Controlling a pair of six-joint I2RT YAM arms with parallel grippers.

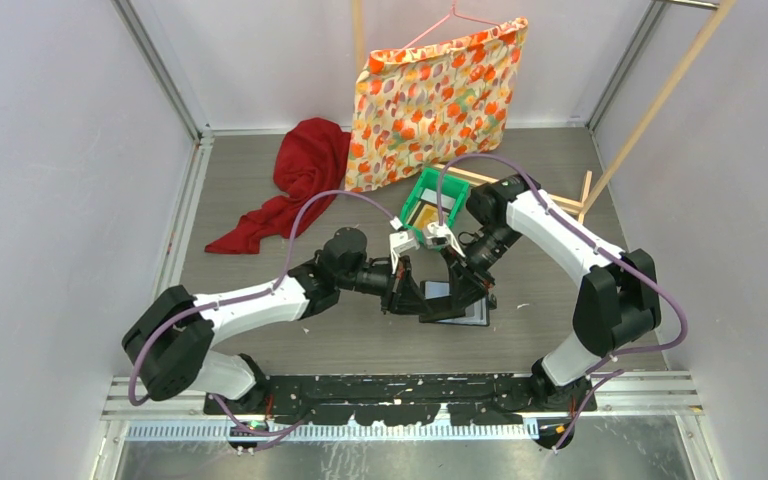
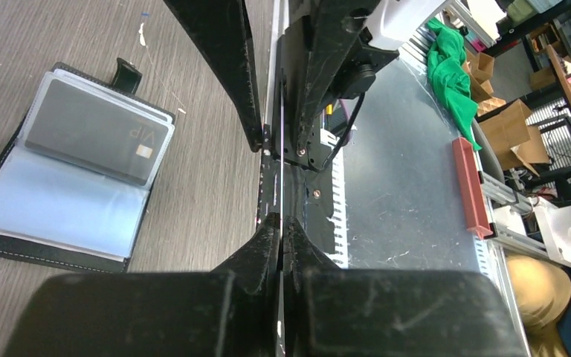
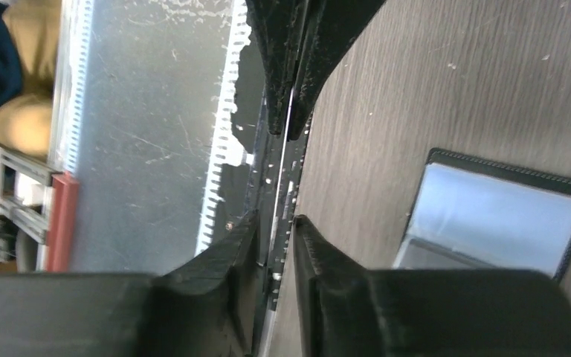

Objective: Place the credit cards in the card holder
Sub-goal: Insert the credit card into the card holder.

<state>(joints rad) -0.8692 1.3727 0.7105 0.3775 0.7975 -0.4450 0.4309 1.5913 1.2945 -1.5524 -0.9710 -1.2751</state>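
The black card holder lies open on the table, its shiny blue-grey pages up. A grey credit card sits in its upper pocket. My left gripper is shut on a thin credit card, seen edge-on as a pale line, over the left part of the holder. My right gripper faces it. Its jaws stand slightly apart on either side of the same card, with a gap showing. A yellow-gold card lies in the green tray.
The green tray stands just behind the grippers. A red cloth lies at the back left. A floral cloth on a hanger hangs at the back. Wooden sticks lean at the back right.
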